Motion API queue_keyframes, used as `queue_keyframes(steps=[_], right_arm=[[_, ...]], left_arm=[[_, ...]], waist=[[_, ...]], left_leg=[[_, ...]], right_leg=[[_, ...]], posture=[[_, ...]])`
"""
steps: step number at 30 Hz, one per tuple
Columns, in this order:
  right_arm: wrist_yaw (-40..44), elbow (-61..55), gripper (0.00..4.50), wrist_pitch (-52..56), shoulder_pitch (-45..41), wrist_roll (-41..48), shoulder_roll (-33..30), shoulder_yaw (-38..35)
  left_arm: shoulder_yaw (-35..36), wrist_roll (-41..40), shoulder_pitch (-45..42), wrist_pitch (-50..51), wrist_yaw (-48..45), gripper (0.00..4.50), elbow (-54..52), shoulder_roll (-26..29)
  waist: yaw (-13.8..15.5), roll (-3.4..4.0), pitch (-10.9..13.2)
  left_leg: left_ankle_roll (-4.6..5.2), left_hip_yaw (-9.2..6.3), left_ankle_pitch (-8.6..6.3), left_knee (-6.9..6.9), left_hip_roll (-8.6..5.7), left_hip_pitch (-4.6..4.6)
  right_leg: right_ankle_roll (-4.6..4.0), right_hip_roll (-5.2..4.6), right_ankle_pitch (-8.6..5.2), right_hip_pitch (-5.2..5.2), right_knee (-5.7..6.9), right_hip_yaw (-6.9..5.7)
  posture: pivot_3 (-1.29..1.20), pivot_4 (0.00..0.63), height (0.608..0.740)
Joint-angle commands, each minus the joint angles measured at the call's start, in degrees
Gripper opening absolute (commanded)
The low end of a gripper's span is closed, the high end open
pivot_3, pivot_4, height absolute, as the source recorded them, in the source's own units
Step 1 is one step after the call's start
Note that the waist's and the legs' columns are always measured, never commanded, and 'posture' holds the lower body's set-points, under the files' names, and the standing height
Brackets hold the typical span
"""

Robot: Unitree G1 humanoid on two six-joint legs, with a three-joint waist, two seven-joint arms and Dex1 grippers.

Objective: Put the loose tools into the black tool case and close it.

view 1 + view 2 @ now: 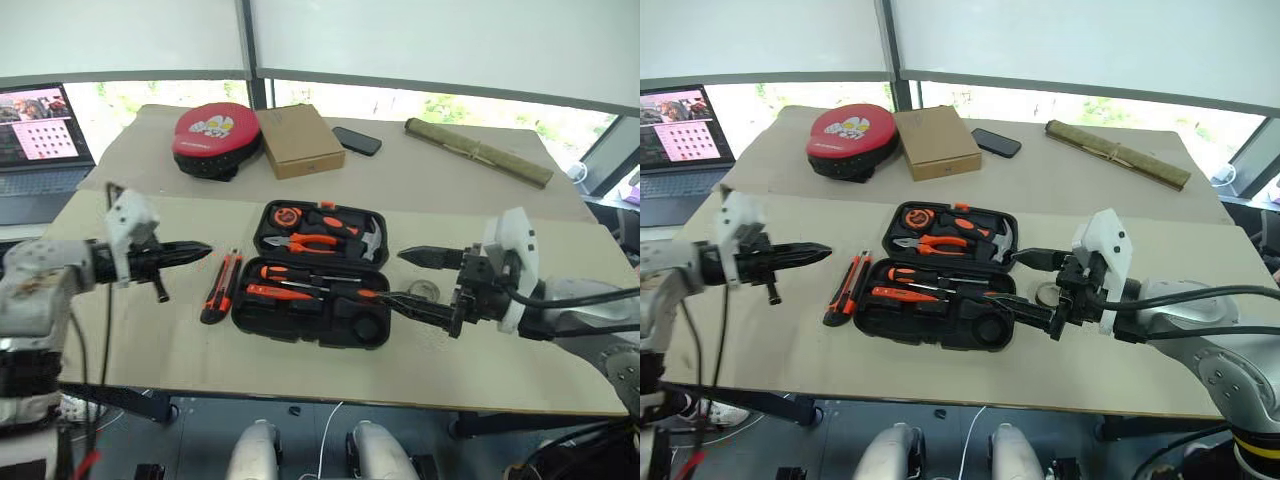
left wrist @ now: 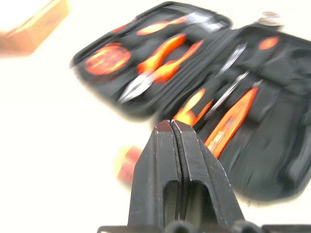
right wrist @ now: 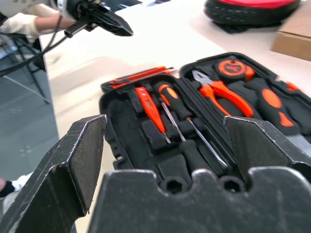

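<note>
Lying open at table centre, the black moulded plastic tool case (image 1: 320, 275) already holds the two long-shafted orange-black screwdrivers (image 1: 305, 272) & thin orange tester (image 1: 272, 292); black-orange utility knife (image 1: 220, 286) is left outside, at its 9 o'clock. Left gripper (image 1: 200, 250), fingers pressed together, empty; right gripper (image 1: 420, 283) spread wide at 3 o'clock. Lid not yet shut.

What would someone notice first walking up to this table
The open black tool case in the middle of the table, bright with orange-handled tools in its recesses. A black-orange utility knife lies loose on the table just left of it. The left pincer, shut, hangs left of the knife, while the right pincer stands wide open at the case's right end.
</note>
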Motion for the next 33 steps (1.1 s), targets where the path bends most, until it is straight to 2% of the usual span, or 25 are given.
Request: queue_keyframes(steps=[1, 3, 6, 7, 10, 12, 15, 17, 25, 33], right_arm=[[4.2, 1.3, 4.50, -1.6, -3.1, -2.1, 0.3, 1.2], [5.7, 2.0, 4.50, -1.2, -4.2, -2.5, 0.4, 1.7], [7.3, 2.3, 4.50, -1.1, -4.8, -3.2, 0.6, 2.1], [7.7, 2.3, 4.50, -1.0, -4.9, -3.5, 0.7, 2.1], [7.8, 1.8, 4.50, -0.6, -4.8, -3.6, 1.0, 1.9], [7.5, 1.2, 4.50, -0.2, -4.5, -3.3, 1.1, 1.5], [6.5, -0.1, 4.50, -0.2, -3.2, -3.0, 1.3, 0.6], [5.5, -1.0, 4.50, -0.4, -2.2, -3.3, 1.5, 0.1], [0.9, -4.1, 4.50, -0.9, 1.3, -3.6, 4.2, -1.1], [-2.6, -6.5, 4.50, -1.3, 4.6, -4.3, 6.5, -1.9]], left_arm=[[10.7, 0.4, 10.1, 2.1, 3.5, 0.70, -1.4, 2.9], [14.0, 0.7, 14.6, 3.1, 5.0, 1.48, -1.4, 3.6], [14.3, -0.5, 16.6, 5.6, 6.4, 2.70, -4.0, 4.0], [13.8, -1.1, 16.3, 6.8, 7.0, 2.87, -5.3, 3.9], [7.7, -3.4, 8.4, 18.9, 13.6, 4.03, -12.2, 3.4], [4.5, -4.4, 4.0, 26.8, 16.8, 4.42, -14.6, 3.4], [-1.2, -7.0, -5.6, 42.2, 21.4, 4.42, -15.8, 1.9], [-4.6, -7.2, -10.4, 48.5, 23.7, 4.42, -14.8, 1.4], [-20.1, -3.3, -24.4, 50.2, 27.3, 4.42, -2.5, -1.2], [-30.4, -1.2, -28.4, 46.6, 25.2, 4.42, 4.7, -3.6]], waist=[[0.1, -0.03, 0.0], [0.2, -0.08, 0.0], [1.0, -0.10, 0.0], [1.6, -0.10, 0.0], [2.4, -0.12, 0.0], [2.5, -0.16, 0.0], [1.9, -0.18, 0.0], [1.6, -0.20, 0.0], [0.8, -0.22, 0.0], [0.9, -0.21, 0.0]], left_leg=[[0.00, 0.01, 0.00, -0.01, 0.01, 0.00], [-0.01, 0.05, -0.01, -0.03, 0.04, -0.03], [-0.04, 0.06, 0.00, -0.07, 0.06, -0.07], [-0.04, 0.07, 0.00, -0.08, 0.08, -0.06], [-0.06, 0.19, 0.00, -0.08, 0.04, -0.22], [-0.04, 0.28, 0.02, -0.08, -0.06, -0.42], [0.03, 0.31, 0.06, -0.07, -0.16, -0.61], [0.04, 0.27, 0.06, -0.06, -0.15, -0.67], [0.00, 0.12, 0.07, -0.14, -0.04, -0.67], [-0.02, 0.15, 0.08, -0.13, -0.06, -0.69]], right_leg=[[-0.01, -0.01, -0.01, -0.02, -0.01, 0.00], [-0.07, -0.03, -0.03, -0.11, -0.02, -0.01], [-0.12, -0.11, -0.05, -0.19, -0.03, -0.10], [-0.12, -0.13, -0.06, -0.46, -0.04, -0.10], [-0.46, -0.35, -0.24, -0.57, -0.12, -0.19], [-0.20, -0.47, -0.09, -0.68, -0.12, -0.21], [0.11, -0.44, 0.11, -0.65, -0.13, -0.08], [0.14, -0.25, 0.11, -0.67, -0.07, -0.05], [-0.01, 0.04, 0.03, -0.79, 0.16, 0.01], [-0.01, 0.02, 0.03, -0.80, 0.12, 0.03]], posture=[[0.00, 0.150, 0.740], [0.00, 0.150, 0.740], [0.00, 0.150, 0.740], [0.00, 0.150, 0.740], [0.00, 0.150, 0.740], [0.00, 0.150, 0.740], [0.00, 0.150, 0.740], [0.00, 0.150, 0.740], [0.00, 0.150, 0.740], [0.00, 0.150, 0.740]])
